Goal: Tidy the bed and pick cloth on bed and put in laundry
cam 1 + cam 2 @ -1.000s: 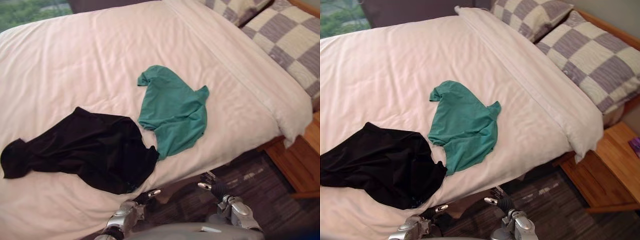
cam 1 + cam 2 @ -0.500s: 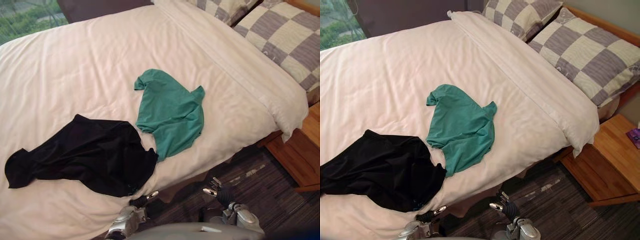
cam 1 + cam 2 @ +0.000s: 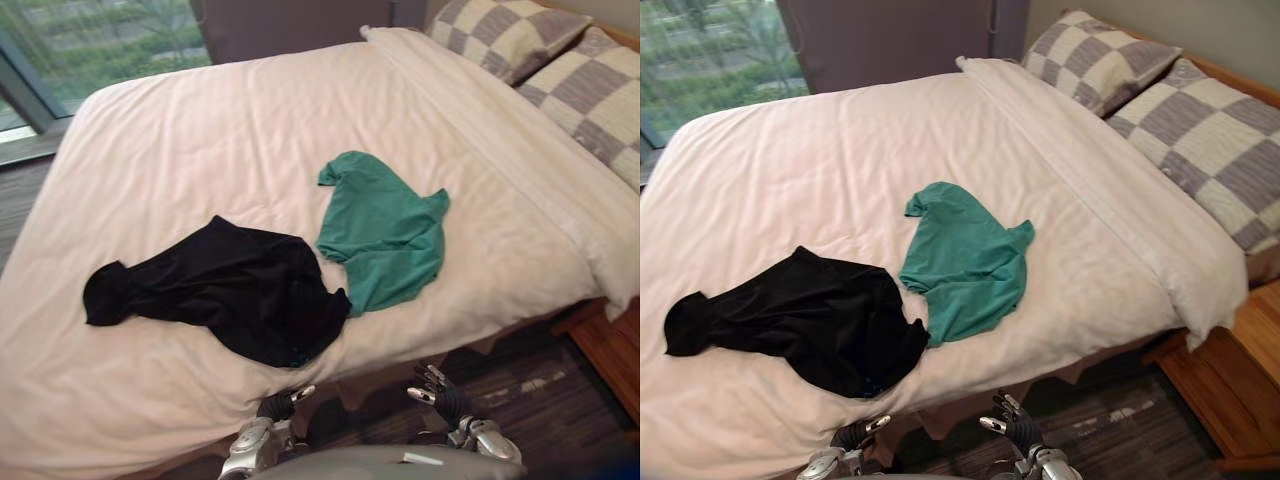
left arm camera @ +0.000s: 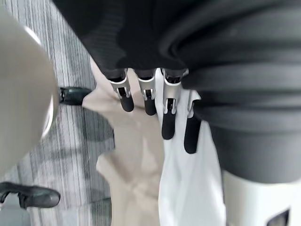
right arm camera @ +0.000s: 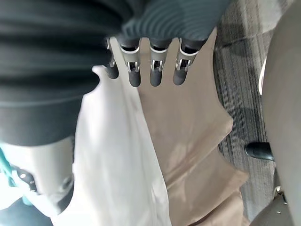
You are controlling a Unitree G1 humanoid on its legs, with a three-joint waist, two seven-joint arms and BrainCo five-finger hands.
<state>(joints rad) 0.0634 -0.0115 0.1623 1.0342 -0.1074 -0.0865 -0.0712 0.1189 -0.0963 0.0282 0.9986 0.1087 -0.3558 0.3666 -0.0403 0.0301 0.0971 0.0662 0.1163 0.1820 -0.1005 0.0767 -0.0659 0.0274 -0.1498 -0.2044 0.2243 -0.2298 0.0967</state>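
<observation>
A green cloth (image 3: pixel 383 228) lies crumpled on the white bed cover (image 3: pixel 200 140), near the bed's near edge. A black cloth (image 3: pixel 230 296) lies spread to its left, their edges touching. Both hands hang low below the bed's edge, apart from the cloths. My left hand (image 3: pixel 277 405) sits under the black cloth's near end; in its wrist view the fingers (image 4: pixel 146 96) are straight and hold nothing. My right hand (image 3: pixel 437 390) hangs to the right of it, over the floor; its fingers (image 5: pixel 155 70) are relaxed and empty.
Two checked pillows (image 3: pixel 1200 130) lie at the bed's head on the right. A wooden bedside table (image 3: pixel 1230 390) stands at the lower right. A window (image 3: pixel 90 50) runs past the bed's far left. Dark striped carpet (image 3: pixel 520 380) and a beige bed skirt (image 5: pixel 188 141) lie below.
The whole picture has shifted, so the camera has moved: more of the bed's left side and the window show. The cloths lie as before and both hands stay low.
</observation>
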